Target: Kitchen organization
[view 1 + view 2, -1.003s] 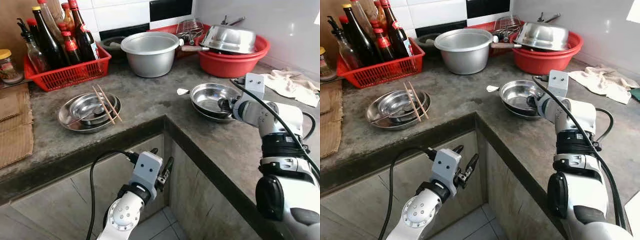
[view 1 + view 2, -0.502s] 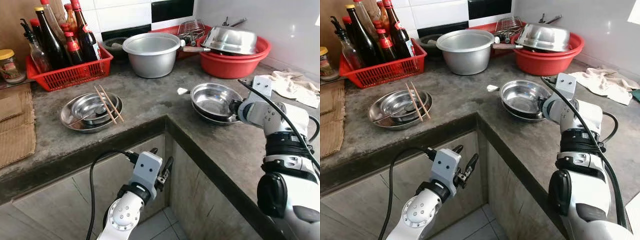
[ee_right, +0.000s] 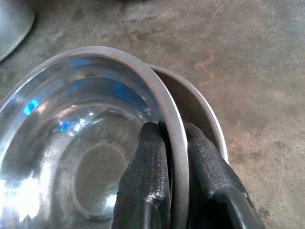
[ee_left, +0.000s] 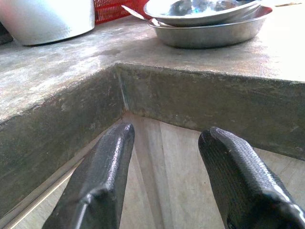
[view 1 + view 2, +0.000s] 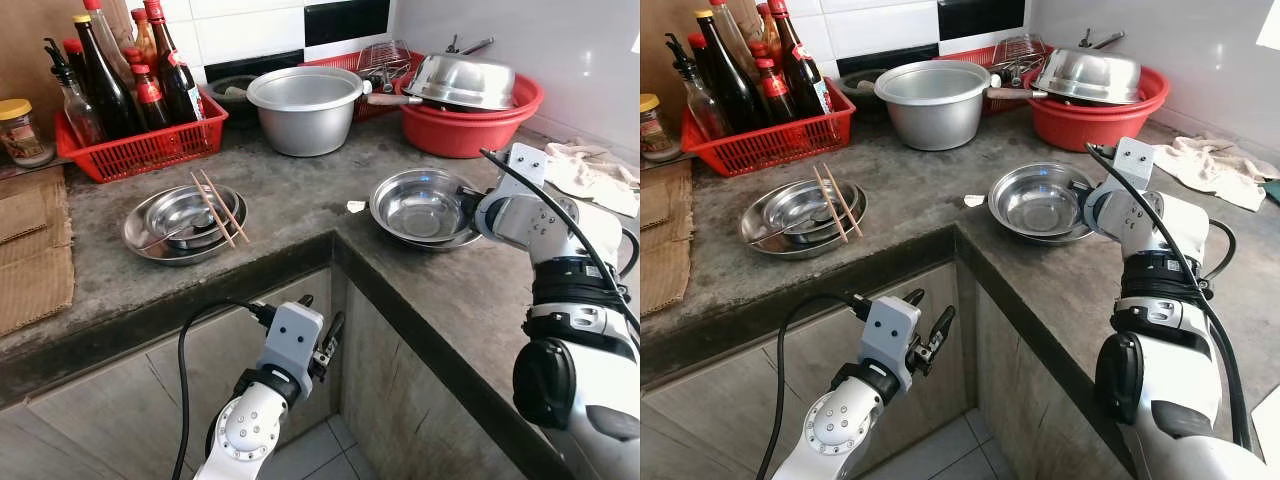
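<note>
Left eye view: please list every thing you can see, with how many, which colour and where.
bowls: two, steel, stacked near the counter corner, upper one tilted
dishes: steel, stacked on the counter's left part
chopsticks: two, wooden, across those dishes
pot: one, grey, at the back
basket: one, red, back left
bottles: several, dark, in the basket
jar: one, yellow lid, far left
basin: one, red, back right
cloth: one, pale, far right
right tool: black, pinching the upper bowl's rim
left tool: black, open, below the counter edge
</note>
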You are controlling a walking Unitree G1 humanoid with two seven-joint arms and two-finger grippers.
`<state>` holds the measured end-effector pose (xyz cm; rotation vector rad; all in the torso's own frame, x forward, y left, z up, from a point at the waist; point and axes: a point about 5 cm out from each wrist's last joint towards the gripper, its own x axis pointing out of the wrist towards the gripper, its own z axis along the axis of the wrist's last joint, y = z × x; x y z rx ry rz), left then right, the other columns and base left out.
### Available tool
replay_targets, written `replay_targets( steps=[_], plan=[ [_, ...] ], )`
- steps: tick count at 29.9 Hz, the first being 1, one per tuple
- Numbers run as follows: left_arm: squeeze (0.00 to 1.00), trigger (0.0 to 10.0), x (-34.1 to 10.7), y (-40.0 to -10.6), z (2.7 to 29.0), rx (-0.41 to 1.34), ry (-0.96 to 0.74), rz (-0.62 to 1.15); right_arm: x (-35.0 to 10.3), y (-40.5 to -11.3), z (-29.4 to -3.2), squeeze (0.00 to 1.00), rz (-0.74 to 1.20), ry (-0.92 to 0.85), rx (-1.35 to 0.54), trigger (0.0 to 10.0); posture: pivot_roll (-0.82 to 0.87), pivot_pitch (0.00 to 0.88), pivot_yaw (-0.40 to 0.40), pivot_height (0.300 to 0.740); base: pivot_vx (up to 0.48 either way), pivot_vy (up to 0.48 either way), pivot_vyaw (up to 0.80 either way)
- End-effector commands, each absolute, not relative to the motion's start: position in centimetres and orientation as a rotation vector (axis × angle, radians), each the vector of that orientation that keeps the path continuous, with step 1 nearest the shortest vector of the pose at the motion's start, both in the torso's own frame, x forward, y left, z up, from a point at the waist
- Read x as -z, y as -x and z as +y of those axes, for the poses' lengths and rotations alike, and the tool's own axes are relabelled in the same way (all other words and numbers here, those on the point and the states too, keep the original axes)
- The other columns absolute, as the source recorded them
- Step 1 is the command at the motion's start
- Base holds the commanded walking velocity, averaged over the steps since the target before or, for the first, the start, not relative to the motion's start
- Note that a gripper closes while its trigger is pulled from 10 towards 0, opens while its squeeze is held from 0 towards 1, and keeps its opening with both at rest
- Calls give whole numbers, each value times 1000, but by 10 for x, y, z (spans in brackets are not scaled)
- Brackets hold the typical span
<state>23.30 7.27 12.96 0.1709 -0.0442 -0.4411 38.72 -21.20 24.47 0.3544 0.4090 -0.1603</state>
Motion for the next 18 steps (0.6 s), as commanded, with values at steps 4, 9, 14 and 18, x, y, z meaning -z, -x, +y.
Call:
replay_targets(
  steps=[4,9,14,18],
  plan=[
    [0,10000,-130,-234,74,432,-174,-44,-255,-388,-212,0,282,-417,175,0,64,60,-18,740,0,0,0],
    [0,10000,-130,-235,74,431,-173,-44,-267,-385,-207,0,188,-517,127,0,63,59,-16,740,0,0,0],
    [0,10000,-130,-235,74,430,-173,-45,-267,-377,-202,0,142,-566,112,0,61,57,-14,740,0,0,0],
    [0,10000,-130,-236,74,433,-173,-47,-267,-368,-202,0,48,-542,129,0,59,54,-12,740,0,0,0]
  ],
)
